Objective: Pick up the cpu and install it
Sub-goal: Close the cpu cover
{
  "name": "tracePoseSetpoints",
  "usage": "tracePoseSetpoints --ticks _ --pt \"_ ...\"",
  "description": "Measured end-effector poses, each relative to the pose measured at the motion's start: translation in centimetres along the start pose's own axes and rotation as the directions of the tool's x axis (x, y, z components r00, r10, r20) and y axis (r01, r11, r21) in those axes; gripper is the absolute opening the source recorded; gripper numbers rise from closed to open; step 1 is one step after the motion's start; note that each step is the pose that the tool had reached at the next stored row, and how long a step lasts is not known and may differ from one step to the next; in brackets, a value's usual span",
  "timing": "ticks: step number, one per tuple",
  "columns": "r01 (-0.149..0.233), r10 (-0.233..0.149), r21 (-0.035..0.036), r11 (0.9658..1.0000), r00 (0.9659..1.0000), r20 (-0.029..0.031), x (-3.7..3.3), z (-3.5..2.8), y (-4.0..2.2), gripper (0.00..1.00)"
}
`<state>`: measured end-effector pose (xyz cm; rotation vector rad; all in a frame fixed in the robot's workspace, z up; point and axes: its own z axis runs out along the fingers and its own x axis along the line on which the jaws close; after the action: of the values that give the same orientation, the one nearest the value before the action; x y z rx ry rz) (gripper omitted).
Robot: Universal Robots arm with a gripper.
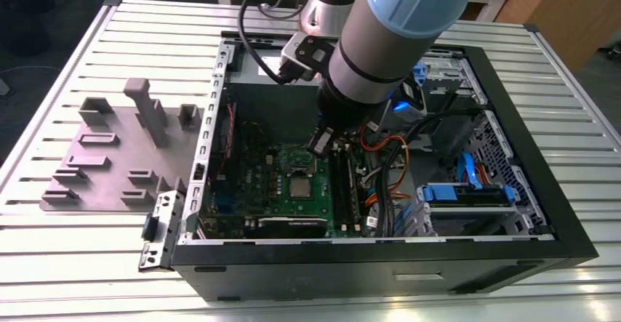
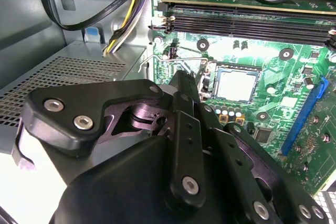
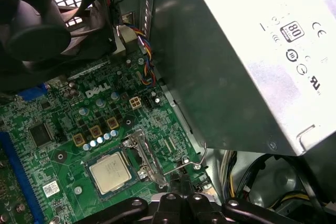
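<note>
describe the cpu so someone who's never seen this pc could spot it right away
Look inside the open black computer case lying on the slatted table, at the green motherboard on its floor. Near the board's middle sits the cpu, a small flat square in its socket, seen in both wrist views. Its plain silvery-grey metal top sets it apart from the long dark memory slots and the blue slot nearby.

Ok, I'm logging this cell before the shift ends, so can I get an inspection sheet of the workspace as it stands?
Surface: slatted metal table carrying an open computer case.
Job's things: cpu lies flat in the socket on the green motherboard, socket frame open beside it.
Clutter: grey fixture plate on the exterior view's left.
Gripper: gripper hangs inside the case near the socket lever, holding nothing visible.
Cables: black and coloured bundles beside the power supply.
Surroundings: wooden furniture beyond the table.
</note>
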<state>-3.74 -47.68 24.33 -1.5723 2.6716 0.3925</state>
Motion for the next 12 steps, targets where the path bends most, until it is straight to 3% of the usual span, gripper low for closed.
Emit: tracePoseSetpoints --ticks 12 --pt "0.019 -0.019 0.0004 0.9998 0.9998 -0.0004 0.52 -0.12 -0.12 0.11"
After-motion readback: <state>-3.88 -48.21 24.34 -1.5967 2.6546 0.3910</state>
